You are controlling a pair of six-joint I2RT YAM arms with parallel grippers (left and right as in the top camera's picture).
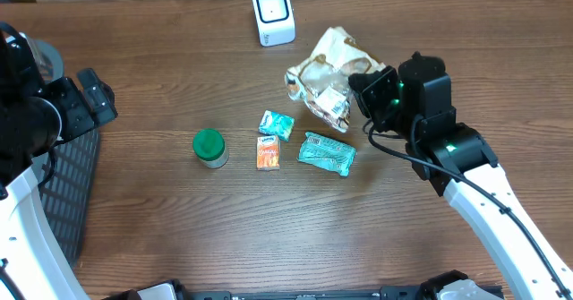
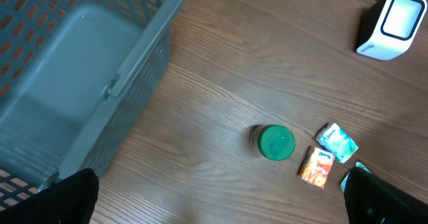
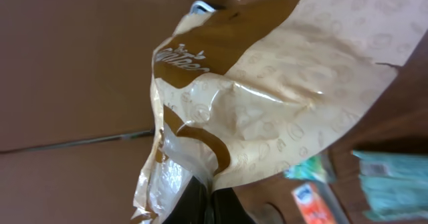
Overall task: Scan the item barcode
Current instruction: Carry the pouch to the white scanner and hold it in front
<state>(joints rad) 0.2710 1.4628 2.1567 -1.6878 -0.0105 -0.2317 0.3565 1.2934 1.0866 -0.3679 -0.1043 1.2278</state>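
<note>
Bag is at the upper middle of the overhead view, just right of the scanner, clamped in the right tool; the left tool stands apart. Best to turn its barcode squarely toward the scanner's face, keeping the film flat.

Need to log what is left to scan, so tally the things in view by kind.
scanner: 1
basket: 1
green-lidded jar: 1
small packets: 3 (small teal packet, orange packet, larger teal packet)
snack bag, held by the right gripper: 1
Total: 7
</note>
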